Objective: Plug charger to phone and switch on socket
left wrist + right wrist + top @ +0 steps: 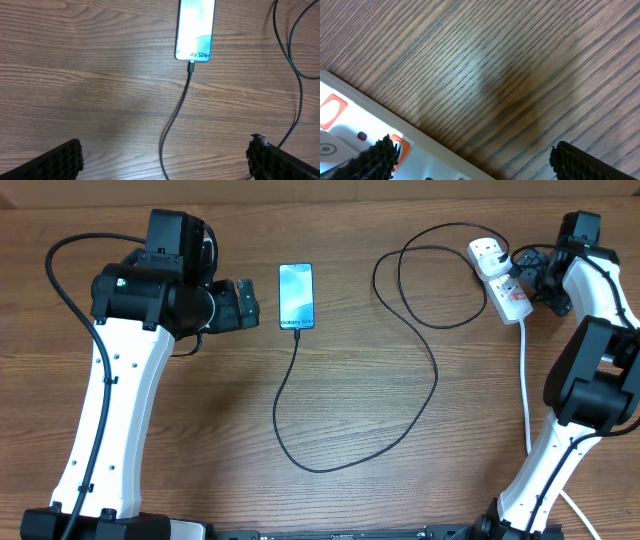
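Note:
The phone [296, 296] lies flat at the table's back middle, screen lit blue-teal; it also shows in the left wrist view [195, 29]. The black charger cable [420, 340] has its tip in the phone's bottom edge [190, 65], loops over the table and runs to a white plug at the white socket strip [498, 278]. My left gripper [243, 305] is open and empty, just left of the phone. My right gripper [533, 275] is open at the strip's right side; one finger is over the strip's orange-marked switch area [340, 135].
The strip's thick white lead [526, 385] runs down the right side toward the front edge, beside the right arm. The cable's big loop [330, 465] lies across the middle of the wooden table.

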